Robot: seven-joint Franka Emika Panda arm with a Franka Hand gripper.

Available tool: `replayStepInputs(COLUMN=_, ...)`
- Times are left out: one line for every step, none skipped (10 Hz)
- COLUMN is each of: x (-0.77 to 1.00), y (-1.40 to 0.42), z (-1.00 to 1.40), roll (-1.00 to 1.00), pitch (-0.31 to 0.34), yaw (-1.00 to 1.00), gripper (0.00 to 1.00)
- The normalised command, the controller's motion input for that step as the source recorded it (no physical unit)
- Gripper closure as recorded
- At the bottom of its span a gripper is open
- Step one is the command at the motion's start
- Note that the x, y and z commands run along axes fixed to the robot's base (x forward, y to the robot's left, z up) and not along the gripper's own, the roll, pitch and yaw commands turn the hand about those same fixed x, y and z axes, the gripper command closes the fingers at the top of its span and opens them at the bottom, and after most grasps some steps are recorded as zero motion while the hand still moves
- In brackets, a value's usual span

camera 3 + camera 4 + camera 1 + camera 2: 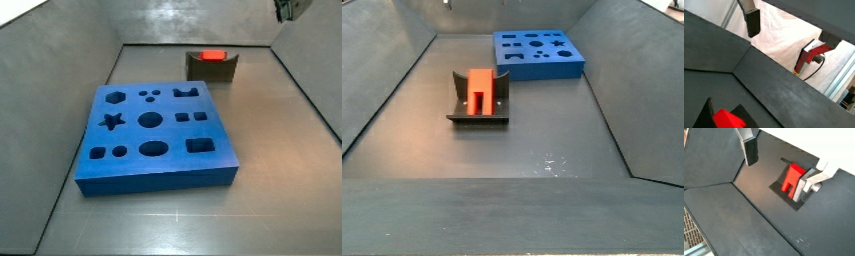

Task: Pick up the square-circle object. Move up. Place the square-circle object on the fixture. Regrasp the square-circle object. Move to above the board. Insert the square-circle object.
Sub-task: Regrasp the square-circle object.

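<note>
Red and upright, the square-circle object point(481, 90) stands on the fixture point(477, 115), nearest in a side view; beyond it lies the blue board point(539, 53). The gripper point(784, 158) hangs high above the fixture, fingers point(750, 150) spread wide apart, gripping nothing, well clear of the object.

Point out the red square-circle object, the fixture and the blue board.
square-circle object point(481, 88), side view: its upper orange-red face.
fixture point(477, 120), side view: front edge of the dark base plate.
board point(134, 160), side view: bare blue top between the holes.
gripper point(784, 158), wrist view: open, above the object.
</note>
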Motion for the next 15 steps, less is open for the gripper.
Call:
replayStepInputs(x=0.04, y=0.07, z=-1.00, roll=0.17, pitch=-0.057, yaw=0.21, gripper=0.00)
replayStepInputs(x=0.05, y=0.06, z=-1.00, roll=0.17, pitch=-0.089, yaw=0.16, gripper=0.00)
replayStepInputs(x=0.06, y=0.05, z=-1.00, roll=0.14, pitch=-0.113, yaw=0.11, gripper=0.00)
replayStepInputs(x=0.07, y=0.05, z=-1.00, roll=0.11, pitch=-0.121, yaw=0.08, gripper=0.00)
replayStepInputs(x=0.08, y=0.04, z=-1.00, roll=0.09, pitch=-0.119, yaw=0.03, gripper=0.00)
replayStepInputs(x=0.09, y=0.04, z=-1.00, roll=0.08, pitch=-0.116, yaw=0.01, gripper=0.00)
replayStepInputs(x=0.09, y=0.04, z=-1.00, roll=0.07, pitch=-0.098, yaw=-0.01, gripper=0.00)
replayStepInputs(x=0.10, y=0.03, z=-1.00, roll=0.07, pitch=-0.071, yaw=-0.03, gripper=0.00)
replayStepInputs(x=0.11, y=0.02, z=-1.00, roll=0.06, pitch=-0.050, yaw=-0.04, gripper=0.00)
replayStepInputs(x=0.11, y=0.02, z=-0.94, roll=0.06, pitch=-0.017, yaw=-0.04, gripper=0.00)
replayStepInputs(x=0.11, y=0.01, z=-0.80, roll=0.06, pitch=0.002, yaw=-0.03, gripper=0.00)
replayStepInputs(x=0.10, y=0.01, z=-0.71, roll=0.06, pitch=0.014, yaw=-0.02, gripper=0.00)
replayStepInputs(x=0.08, y=0.00, z=-0.49, roll=0.06, pitch=0.028, yaw=0.00, gripper=0.00)
replayStepInputs(x=0.07, y=0.00, z=-0.40, roll=0.06, pitch=0.031, yaw=0.02, gripper=0.00)
replayStepInputs(x=0.06, y=-0.01, z=-0.23, roll=0.06, pitch=0.034, yaw=0.04, gripper=0.00)
